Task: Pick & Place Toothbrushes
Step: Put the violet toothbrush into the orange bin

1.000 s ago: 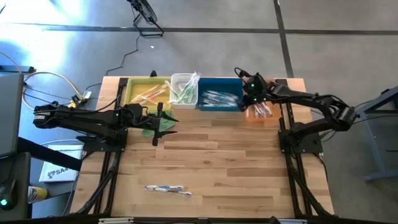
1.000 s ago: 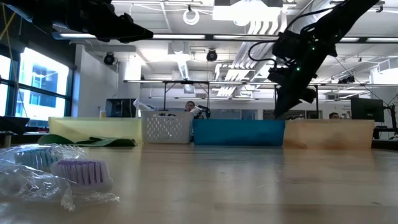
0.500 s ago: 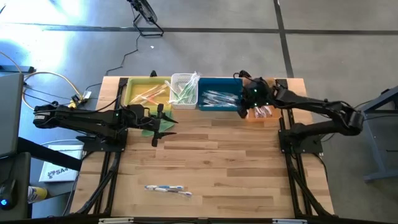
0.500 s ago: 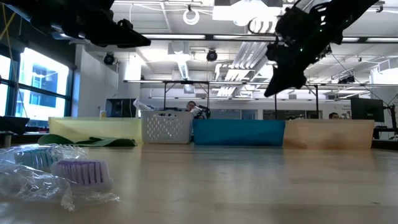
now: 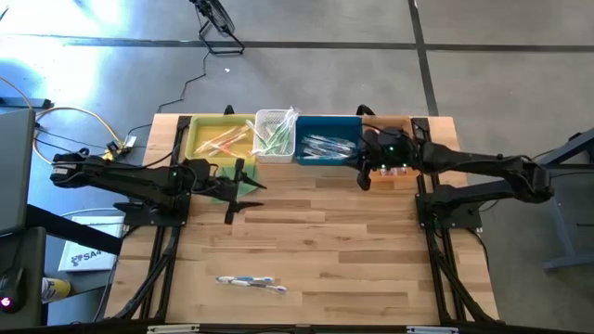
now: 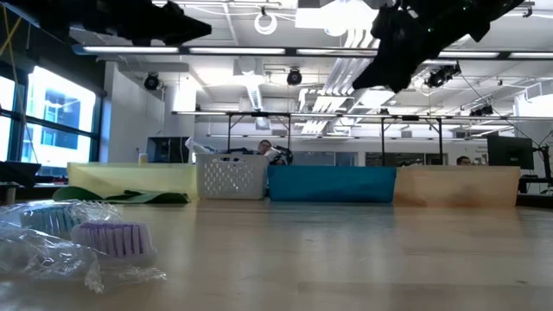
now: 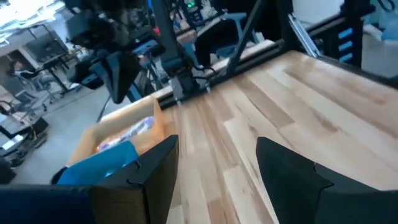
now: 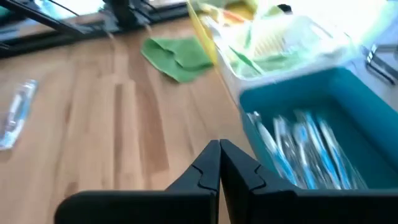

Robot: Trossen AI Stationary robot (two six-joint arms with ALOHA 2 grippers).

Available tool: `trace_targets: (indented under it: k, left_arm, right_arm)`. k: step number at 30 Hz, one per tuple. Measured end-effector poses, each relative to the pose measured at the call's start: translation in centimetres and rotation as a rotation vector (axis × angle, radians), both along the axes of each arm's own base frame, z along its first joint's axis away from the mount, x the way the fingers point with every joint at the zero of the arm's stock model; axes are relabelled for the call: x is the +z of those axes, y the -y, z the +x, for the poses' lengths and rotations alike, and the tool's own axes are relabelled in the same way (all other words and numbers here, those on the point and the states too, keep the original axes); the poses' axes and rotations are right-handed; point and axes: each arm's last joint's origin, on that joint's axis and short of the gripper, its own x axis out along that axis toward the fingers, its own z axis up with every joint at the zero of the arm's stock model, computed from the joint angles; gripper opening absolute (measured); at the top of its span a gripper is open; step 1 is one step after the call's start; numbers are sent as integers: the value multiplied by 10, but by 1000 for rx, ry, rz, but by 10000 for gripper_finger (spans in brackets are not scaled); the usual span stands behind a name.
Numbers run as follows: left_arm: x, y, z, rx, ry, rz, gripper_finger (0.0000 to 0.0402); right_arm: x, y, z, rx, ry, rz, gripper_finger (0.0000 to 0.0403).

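A: Where do the bins sit against the right gripper (image 5: 363, 178)?
B: The row of four bins (image 5: 295, 139) lies along the table (image 5: 325, 241) edge just behind its closed fingertips; one toothbrush bin (image 8: 311, 146) is beside them.
A: And the left gripper (image 5: 232, 193)?
B: Its spread fingers (image 7: 152, 168) hang over the cloth (image 5: 243, 186), before the same row. A loose toothbrush (image 5: 249, 282) lies well apart from both, near the opposite edge.

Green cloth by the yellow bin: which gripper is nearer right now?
Left. The left gripper hovers right beside the green cloth; the right gripper is across the table, by the blue bin.
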Motion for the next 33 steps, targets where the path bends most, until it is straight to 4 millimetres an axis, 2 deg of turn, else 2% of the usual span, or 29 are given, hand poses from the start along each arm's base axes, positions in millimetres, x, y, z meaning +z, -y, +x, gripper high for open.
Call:
trace_targets:
  k: [16,21,28,33]
  left_arm:
    - [15,1,1,24,154,-49,210]
    - [12,21,1,36,130,-43,210]
    - [4,64,4,55,15,-27,209]
    - [15,94,12,75,-92,-4,209]
  right_arm:
    - [4,-7,5,42,39,-47,2]
    - [4,-7,5,42,39,-47,2]
    - [4,-7,5,40,39,-44,2]
    - [4,-7,5,40,44,-46,2]
